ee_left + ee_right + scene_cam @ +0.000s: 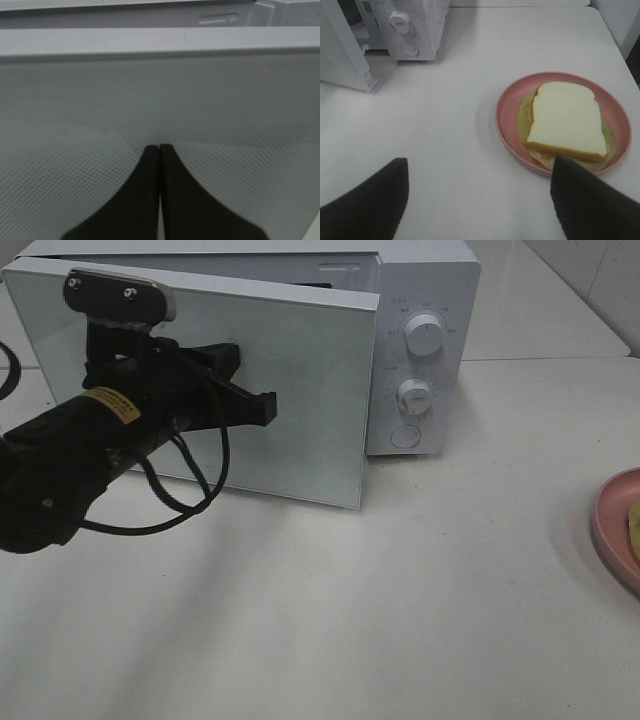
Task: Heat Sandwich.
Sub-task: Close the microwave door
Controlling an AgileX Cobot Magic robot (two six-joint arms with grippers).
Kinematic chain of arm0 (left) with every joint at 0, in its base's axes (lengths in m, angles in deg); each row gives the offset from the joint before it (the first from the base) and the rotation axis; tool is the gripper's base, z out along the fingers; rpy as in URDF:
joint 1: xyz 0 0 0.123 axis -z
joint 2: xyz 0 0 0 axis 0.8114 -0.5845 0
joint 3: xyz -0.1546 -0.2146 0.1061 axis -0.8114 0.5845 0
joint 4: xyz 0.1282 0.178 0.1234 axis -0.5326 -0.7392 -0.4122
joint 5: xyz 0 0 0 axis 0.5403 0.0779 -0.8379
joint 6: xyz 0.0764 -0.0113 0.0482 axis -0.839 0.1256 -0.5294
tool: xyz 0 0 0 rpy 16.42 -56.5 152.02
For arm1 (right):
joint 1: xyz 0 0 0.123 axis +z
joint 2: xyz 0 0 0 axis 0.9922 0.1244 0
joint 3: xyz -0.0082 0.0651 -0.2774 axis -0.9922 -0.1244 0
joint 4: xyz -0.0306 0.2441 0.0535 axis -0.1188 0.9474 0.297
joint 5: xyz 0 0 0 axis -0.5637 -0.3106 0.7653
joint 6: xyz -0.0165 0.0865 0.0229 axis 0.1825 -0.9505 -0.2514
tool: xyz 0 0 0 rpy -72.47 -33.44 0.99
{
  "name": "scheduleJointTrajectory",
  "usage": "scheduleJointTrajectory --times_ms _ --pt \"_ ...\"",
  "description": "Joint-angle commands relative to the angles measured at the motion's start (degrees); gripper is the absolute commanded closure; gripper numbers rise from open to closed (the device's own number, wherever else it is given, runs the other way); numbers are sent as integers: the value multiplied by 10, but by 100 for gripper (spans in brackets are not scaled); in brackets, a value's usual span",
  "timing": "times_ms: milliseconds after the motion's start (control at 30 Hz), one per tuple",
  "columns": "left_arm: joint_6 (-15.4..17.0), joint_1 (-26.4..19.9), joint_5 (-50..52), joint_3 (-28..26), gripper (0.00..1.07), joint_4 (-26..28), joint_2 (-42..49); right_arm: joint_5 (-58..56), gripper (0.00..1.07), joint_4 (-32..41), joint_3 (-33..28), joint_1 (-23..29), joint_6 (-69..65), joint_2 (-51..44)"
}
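Observation:
The sandwich (565,120), white bread with a tan crust and pale green filling, lies on a round pink plate (504,117). My right gripper (480,162) is open and hovers just short of the plate, with nothing between its fingers. In the exterior high view only a sliver of the sandwich (634,525) and the plate (610,525) shows at the right edge. The white microwave (425,310) stands at the back with its door (300,390) swung open. My left gripper (268,406) is shut, and its tips (159,148) are up against the door's mesh window (225,125).
The microwave's control panel has two knobs (424,335) and a round button (405,435). The open door (345,55) juts forward over the white table (400,620). A black cable (190,495) loops under the left arm.

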Motion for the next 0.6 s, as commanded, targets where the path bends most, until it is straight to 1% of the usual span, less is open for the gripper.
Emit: scheduleJointTrajectory --times_ms 33,67,133,200,233,333,367,400,500,533,600 --pt "-25 14 -13 -34 107 36 -16 7 32 -2 -1 -5 -2 -15" --pt "-25 14 -13 -34 107 36 -16 7 32 -2 -1 -5 -2 -15" --pt "-40 19 -15 -63 107 56 -33 7 32 -2 -1 -5 -2 -15" --pt "-42 23 -23 -90 107 76 -48 7 32 -2 -1 -5 -2 -15" --pt "-42 23 -23 -90 107 76 -48 7 32 -2 -1 -5 -2 -15" --pt "-46 23 -35 -116 107 92 -61 7 32 -2 -1 -5 -2 -15" --pt "-55 23 -42 -133 107 95 -70 7 32 -2 -1 -5 -2 -15" --pt "-55 23 -42 -133 107 95 -70 7 32 -2 -1 -5 -2 -15" --pt "-73 23 -47 -166 107 97 -91 7 32 -2 -1 -5 -2 -15" --pt "-73 23 -47 -166 107 97 -91 7 32 -2 -1 -5 -2 -15" --pt "-73 23 -52 -183 107 103 -99 7 32 -2 -1 -5 -2 -15"
